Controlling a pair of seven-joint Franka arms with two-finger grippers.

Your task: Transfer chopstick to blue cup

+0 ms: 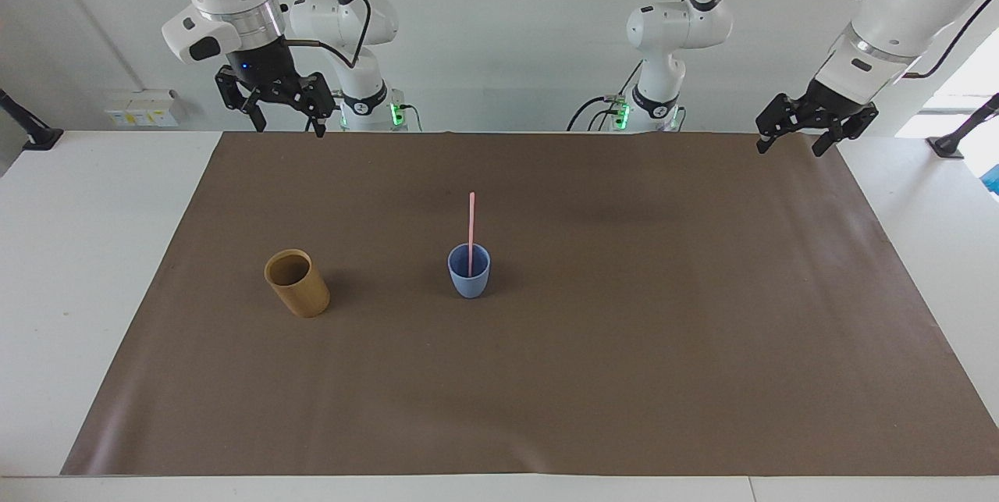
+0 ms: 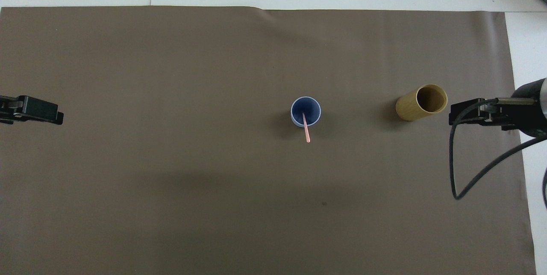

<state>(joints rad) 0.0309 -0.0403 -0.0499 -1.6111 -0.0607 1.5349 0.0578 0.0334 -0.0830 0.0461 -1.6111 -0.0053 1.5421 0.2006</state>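
Since the chopstick (image 1: 471,222) already stands in the blue cup (image 1: 469,274) at mid-frame, I'd best park my empty, wide-open right tool (image 1: 283,127) at upper left, well off the tan cup (image 1: 297,294), my left tool (image 1: 793,144) likewise open and empty at upper right.

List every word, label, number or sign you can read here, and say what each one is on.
None can be read.
Blue cup, chopstick, tan cup, brown mat: no print shows.
White box on the wall at the right arm's end: marks too small to read.
Arm bases: green lights only, no text.
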